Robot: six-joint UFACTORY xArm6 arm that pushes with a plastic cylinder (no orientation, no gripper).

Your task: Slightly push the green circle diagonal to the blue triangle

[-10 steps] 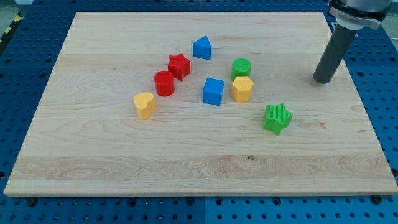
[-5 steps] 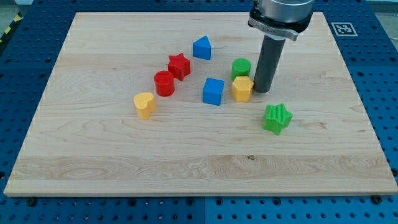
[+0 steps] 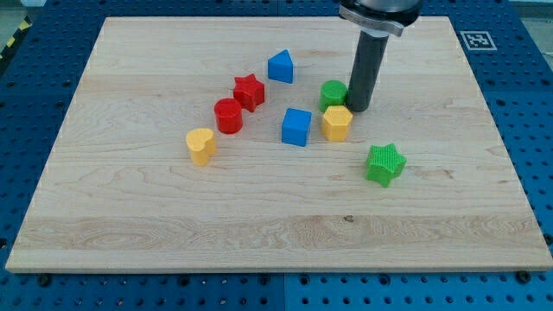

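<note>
The green circle (image 3: 333, 93) stands on the wooden board (image 3: 173, 216), right of the view's centre, just above the yellow hexagon (image 3: 337, 123). The blue triangle (image 3: 280, 66) lies up and to the left of it. My tip (image 3: 358, 108) is down on the board right against the green circle's right side and just above the yellow hexagon's upper right corner. The dark rod rises from there to the view's top.
A blue cube (image 3: 296, 127) sits left of the yellow hexagon. A red star (image 3: 249, 92) and a red cylinder (image 3: 228, 115) lie further left, with a yellow heart (image 3: 200, 145) below them. A green star (image 3: 384, 163) lies lower right.
The rod swept in from the board's right side to the yellow hexagon's right, then moved slightly up to the green circle's right side. No block has visibly moved.
</note>
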